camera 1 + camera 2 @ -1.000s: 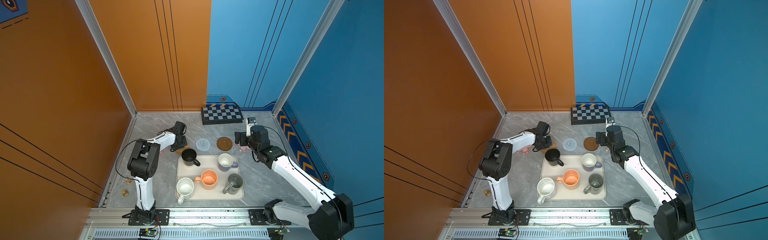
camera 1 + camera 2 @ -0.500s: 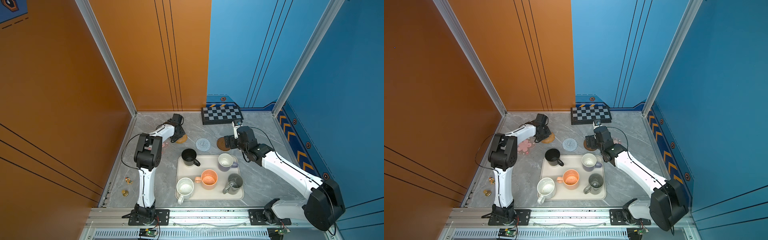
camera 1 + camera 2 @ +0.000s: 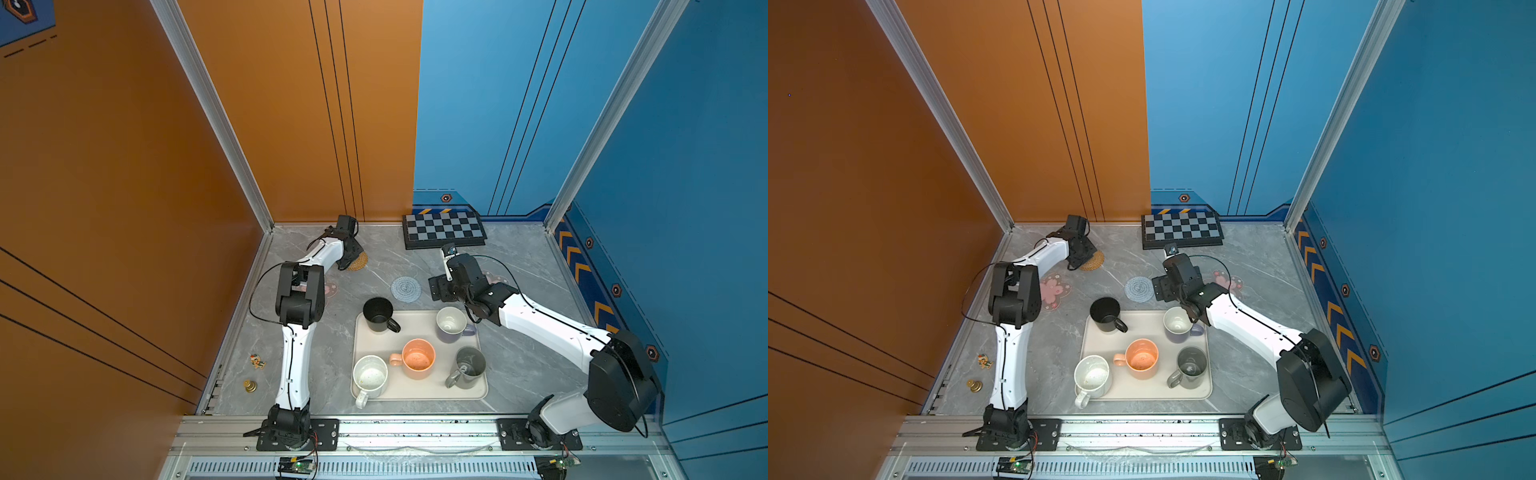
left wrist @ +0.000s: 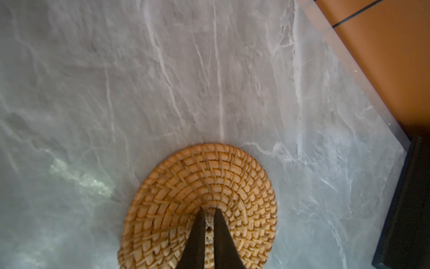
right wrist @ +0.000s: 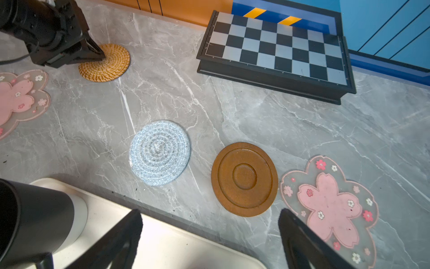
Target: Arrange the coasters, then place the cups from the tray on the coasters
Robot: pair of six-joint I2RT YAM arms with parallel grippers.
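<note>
Left pincer (image 4: 208, 210) clamped nearly shut on a pinch of weave in the straw coaster (image 4: 197, 181), far back on the bench (image 4: 162, 69) near the orange wall (image 4: 384, 58), while the right pincer (image 5: 209, 213) hung with its jaws spread wide and empty over the far rim of the tray (image 5: 162, 244). The grey-blue coaster (image 5: 159, 152) between them, the brown wooden coaster (image 5: 244, 179) under the right pincer and a pink flower coaster (image 5: 330, 205) to its right lay in a loose row, with the second pink flower coaster (image 5: 18, 97) off to the left arm's side (partly hidden under that arm in a top view). All five cups stood on the tray: black cup (image 3: 378, 313), lavender cup (image 3: 451, 324), peach cup (image 3: 417, 357), grey cup (image 3: 469, 363) and speckled white cup (image 3: 370, 376). The arranging step looked unfinished. So thin a grip on stiff straw could slip, likely leaving that coaster crooked or stranded out of line by the wall; it was resting flat, not lifted. The right arm's wide jaws, near the black and lavender cups, could clip a rim or handle on any low sweep and tip a cup across the tray
</note>
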